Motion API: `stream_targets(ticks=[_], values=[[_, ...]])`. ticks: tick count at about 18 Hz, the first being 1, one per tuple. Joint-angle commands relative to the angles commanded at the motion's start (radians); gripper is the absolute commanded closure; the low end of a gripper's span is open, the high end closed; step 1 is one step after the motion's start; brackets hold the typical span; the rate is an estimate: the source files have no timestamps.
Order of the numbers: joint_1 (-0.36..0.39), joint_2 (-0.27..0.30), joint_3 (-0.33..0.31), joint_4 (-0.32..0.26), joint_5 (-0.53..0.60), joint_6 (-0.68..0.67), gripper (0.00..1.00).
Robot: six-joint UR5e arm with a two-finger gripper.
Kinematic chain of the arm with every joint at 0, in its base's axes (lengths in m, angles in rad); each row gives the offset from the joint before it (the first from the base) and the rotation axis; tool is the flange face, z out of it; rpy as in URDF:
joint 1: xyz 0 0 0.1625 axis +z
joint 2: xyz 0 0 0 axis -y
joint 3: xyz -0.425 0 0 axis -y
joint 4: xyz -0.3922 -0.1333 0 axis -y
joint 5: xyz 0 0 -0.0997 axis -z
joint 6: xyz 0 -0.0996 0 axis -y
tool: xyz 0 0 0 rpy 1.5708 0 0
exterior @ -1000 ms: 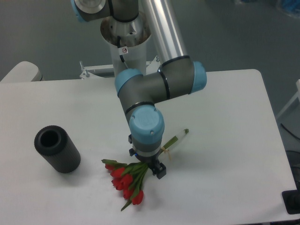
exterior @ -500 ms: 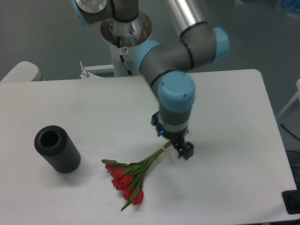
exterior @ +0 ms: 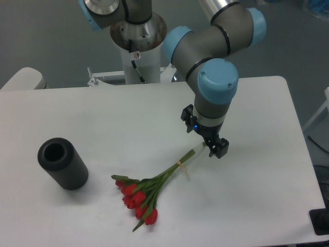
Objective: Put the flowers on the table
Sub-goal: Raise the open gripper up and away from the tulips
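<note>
The flowers (exterior: 140, 197), a bunch of red blooms on thin green stems tied with pale string, lie flat on the white table (exterior: 257, 103) in the front middle. Their stems run up and to the right. My gripper (exterior: 216, 149) hangs just past the stem ends, right of the bunch. It looks open and holds nothing. The stem tips sit well below the fingers.
A dark grey hollow cylinder (exterior: 62, 163) stands upright at the left of the table. The arm's base (exterior: 138, 38) stands at the back edge. The table's front edge runs close below the blooms.
The gripper has moved from over the middle of the stems up and to the right, past the stem ends. The flowers have stayed lying on the table.
</note>
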Motion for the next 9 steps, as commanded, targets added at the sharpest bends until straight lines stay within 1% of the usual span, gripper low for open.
stream_targets(ticks=[3,9], values=[[-0.002,0.002,-0.015,0.009,-0.002,0.003,0.0],[-0.002,0.003,-0.015,0.012,-0.005,0.017,0.0]])
